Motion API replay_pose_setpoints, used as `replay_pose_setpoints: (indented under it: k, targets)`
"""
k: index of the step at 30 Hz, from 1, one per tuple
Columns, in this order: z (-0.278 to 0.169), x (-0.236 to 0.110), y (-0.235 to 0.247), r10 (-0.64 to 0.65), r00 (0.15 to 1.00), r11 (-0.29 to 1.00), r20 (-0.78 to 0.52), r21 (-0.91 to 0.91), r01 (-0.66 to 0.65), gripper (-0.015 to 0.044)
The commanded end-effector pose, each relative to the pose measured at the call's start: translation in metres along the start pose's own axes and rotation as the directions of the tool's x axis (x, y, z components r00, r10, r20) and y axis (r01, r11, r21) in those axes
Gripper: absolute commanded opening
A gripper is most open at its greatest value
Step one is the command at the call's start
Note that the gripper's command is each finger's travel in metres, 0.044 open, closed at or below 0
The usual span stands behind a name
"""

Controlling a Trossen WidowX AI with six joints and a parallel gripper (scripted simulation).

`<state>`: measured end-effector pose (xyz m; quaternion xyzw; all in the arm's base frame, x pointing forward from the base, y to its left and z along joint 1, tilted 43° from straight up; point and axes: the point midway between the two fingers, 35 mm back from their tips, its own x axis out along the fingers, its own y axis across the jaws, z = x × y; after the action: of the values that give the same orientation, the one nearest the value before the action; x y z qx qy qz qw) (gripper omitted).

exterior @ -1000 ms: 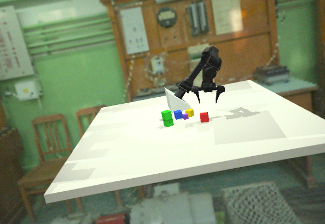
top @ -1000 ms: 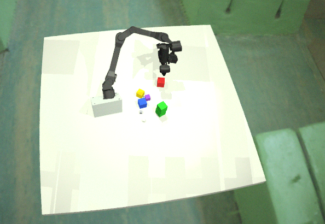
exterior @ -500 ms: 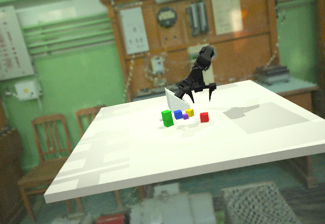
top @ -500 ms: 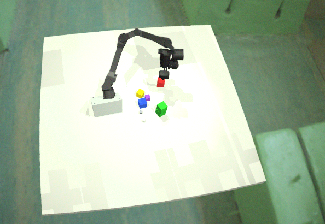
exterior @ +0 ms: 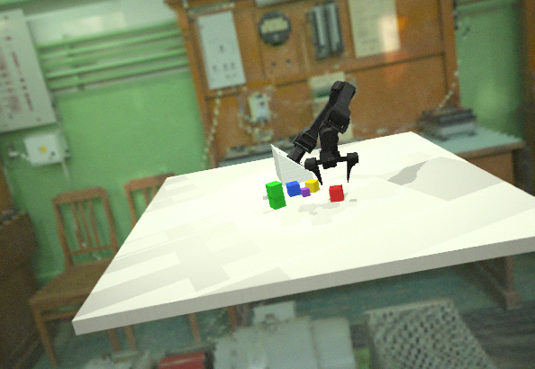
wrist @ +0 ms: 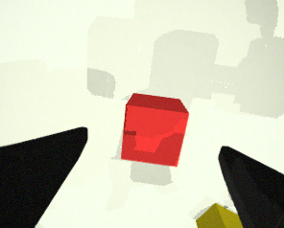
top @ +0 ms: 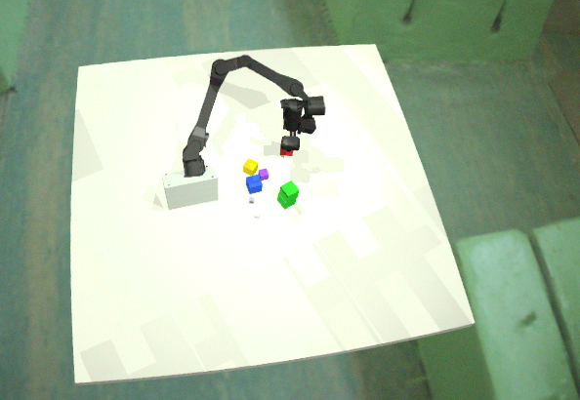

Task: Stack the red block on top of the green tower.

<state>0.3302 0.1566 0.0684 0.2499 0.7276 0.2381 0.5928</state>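
The red block (top: pixel 286 153) (exterior: pixel 336 193) (wrist: pixel 153 136) sits flat on the table, partly hidden by the gripper in the top view. The green tower (top: pixel 288 195) (exterior: pixel 276 195) stands upright, two green blocks high, apart from the red block. My gripper (top: pixel 290 148) (exterior: pixel 335 183) (wrist: pixel 153 143) is open and empty, pointing down above the red block. In the wrist view the red block shows between the two fingers, slightly turned, with space on both sides. In the exterior view the fingertips are a little above the block's top.
A yellow block (top: pixel 250 167) (exterior: pixel 312 185) (wrist: pixel 218 217), a small purple block (top: pixel 264 174) (exterior: pixel 305 192) and a blue block (top: pixel 254 184) (exterior: pixel 294 189) lie between the arm's base (top: pixel 190 191) and the green tower. A tiny grey cube (top: pixel 251 200) and a tiny white one (top: pixel 257 216) lie near the blue block.
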Motion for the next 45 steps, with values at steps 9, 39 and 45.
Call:
replay_pose_setpoints:
  k: [9,39,45]
  targets:
    - [-0.002,0.020,0.000,0.005,1.000,1.000,-0.009,0.007,-0.005,0.0440]
    - [-0.004,0.051,0.001,0.007,1.000,1.000,-0.010,0.007,-0.007,0.0440]
    - [-0.004,0.050,0.001,0.007,1.000,1.000,-0.010,0.007,-0.007,0.0361]
